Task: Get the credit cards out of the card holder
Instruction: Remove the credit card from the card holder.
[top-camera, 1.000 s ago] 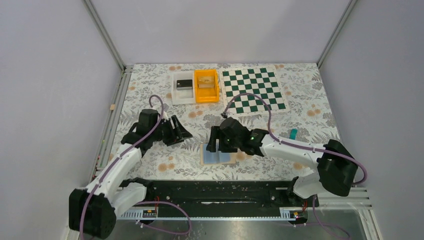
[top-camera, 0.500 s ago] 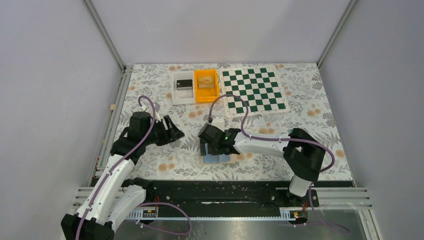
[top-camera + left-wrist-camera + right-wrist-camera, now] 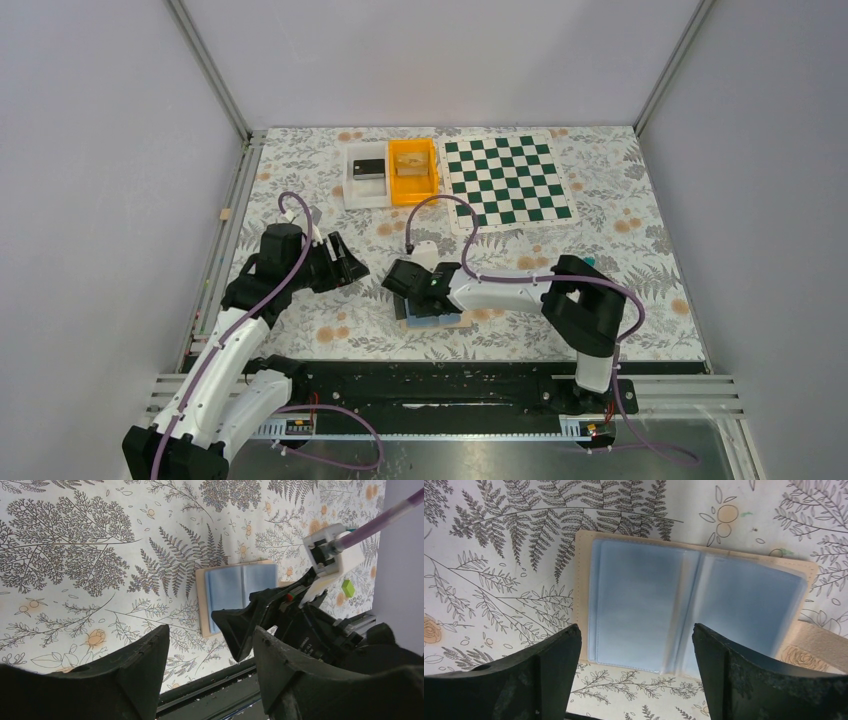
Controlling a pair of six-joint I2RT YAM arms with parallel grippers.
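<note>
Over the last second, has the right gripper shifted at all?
Yes. In the top view the right gripper has come down toward the table, and now sits open over the left end of the card holder.

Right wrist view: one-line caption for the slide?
Open right end effector over the card holder, which lies unfolded on the fern-print table, both blue panels facing up.

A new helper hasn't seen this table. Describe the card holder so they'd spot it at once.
On the flowered table, look by the near edge under the right gripper. The card holder lies open: the only thing with two light-blue panels in a tan border.
</note>
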